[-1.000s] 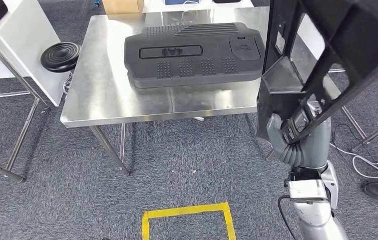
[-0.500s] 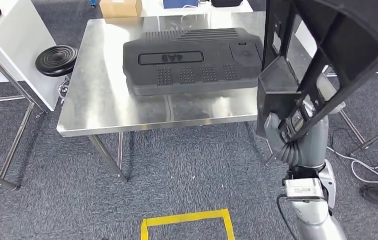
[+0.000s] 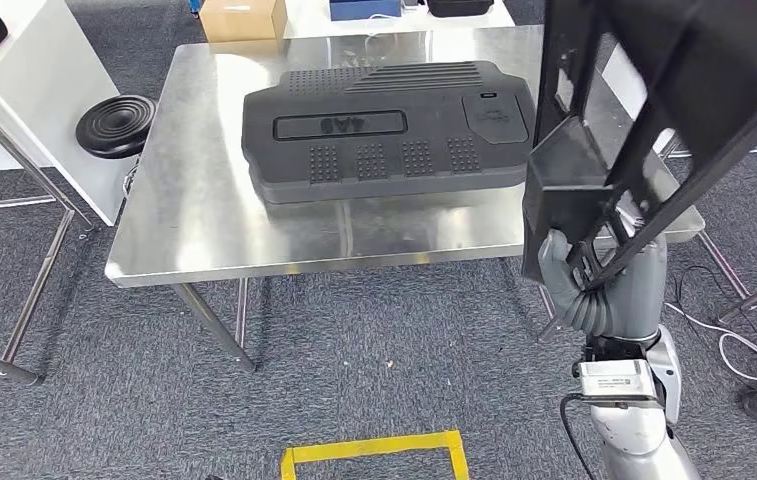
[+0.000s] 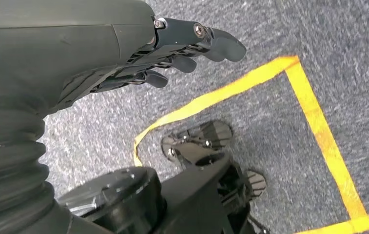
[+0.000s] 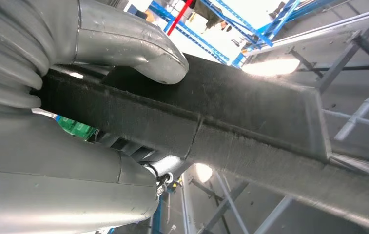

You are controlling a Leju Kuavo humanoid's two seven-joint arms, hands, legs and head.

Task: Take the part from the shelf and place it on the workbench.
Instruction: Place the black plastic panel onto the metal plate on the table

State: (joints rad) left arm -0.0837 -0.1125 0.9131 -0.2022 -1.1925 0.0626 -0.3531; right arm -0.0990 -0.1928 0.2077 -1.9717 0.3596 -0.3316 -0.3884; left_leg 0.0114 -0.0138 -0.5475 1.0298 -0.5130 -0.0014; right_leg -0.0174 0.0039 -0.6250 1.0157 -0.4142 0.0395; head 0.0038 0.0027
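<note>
My right hand [image 3: 566, 272] grips the lower edge of a large black open-framed plastic part [image 3: 654, 110], held upright at the right of the head view, overlapping the right end of the workbench. In the right wrist view the thumb [image 5: 138, 44] and palm clamp the part's dark bar [image 5: 250, 126]. The steel workbench [image 3: 214, 230] stands ahead and bears a flat black moulded panel [image 3: 384, 125]. My left hand [image 4: 187, 46] hangs over grey carpet, fingers loosely extended and holding nothing.
A black round stool [image 3: 117, 125] and a white panel [image 3: 39, 90] stand left of the bench. A cardboard box [image 3: 242, 17] lies beyond it. Yellow floor tape [image 3: 374, 448] marks a square near my feet. Cables [image 3: 754, 345] trail at the right.
The whole picture has shifted: the camera has moved and the workbench now sits lower and a little nearer in view. My right hand still holds the black part the same way.
</note>
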